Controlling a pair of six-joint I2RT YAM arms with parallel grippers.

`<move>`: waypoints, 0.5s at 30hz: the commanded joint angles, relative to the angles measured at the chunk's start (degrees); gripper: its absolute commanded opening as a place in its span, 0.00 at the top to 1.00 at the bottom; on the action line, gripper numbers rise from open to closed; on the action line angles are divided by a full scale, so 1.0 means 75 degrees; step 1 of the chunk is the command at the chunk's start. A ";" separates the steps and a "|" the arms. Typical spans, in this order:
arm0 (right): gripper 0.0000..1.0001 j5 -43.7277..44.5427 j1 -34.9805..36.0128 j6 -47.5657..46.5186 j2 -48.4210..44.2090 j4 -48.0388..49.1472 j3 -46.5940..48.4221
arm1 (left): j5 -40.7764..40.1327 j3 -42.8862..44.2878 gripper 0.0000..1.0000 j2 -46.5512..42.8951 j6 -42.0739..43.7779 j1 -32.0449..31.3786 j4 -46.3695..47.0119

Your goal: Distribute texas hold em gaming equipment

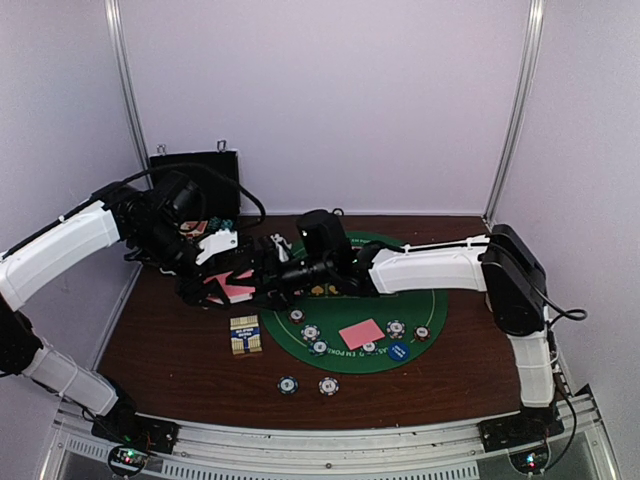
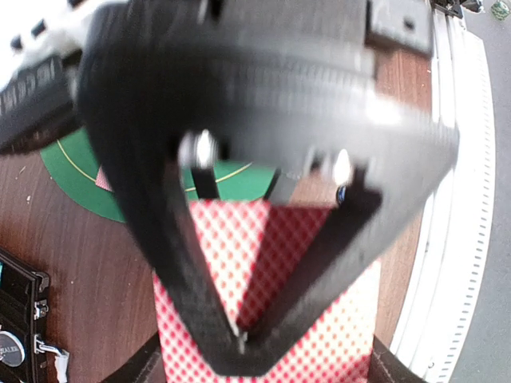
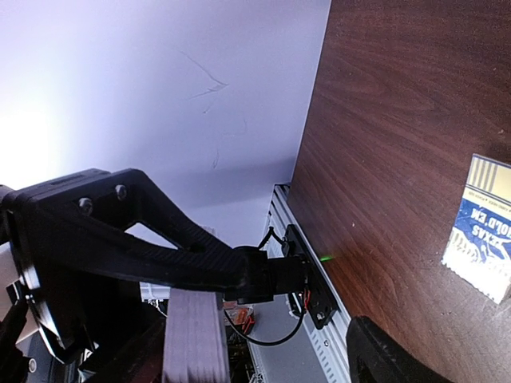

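My left gripper is shut on a deck of pink-backed playing cards, held over the table left of the green felt mat. In the left wrist view the deck sits between my own fingers, and a right finger lies across its back. My right gripper reaches across to the deck. In the right wrist view it is open, with the deck edge-on against one jaw. Pink cards, several striped chips and a blue disc lie on the mat. The orange disc and triangular marker are not visible.
Two striped chips lie on the wood in front of the mat. A yellow-blue card box lies left of the mat. The black hinged case stands open at the back left.
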 commanded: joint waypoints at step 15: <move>0.49 -0.0159 -0.0393 -0.0528 -0.1232 -0.0616 -0.0723 | 0.0138 0.0152 1.00 -0.0236 0.0015 0.0025 0.0200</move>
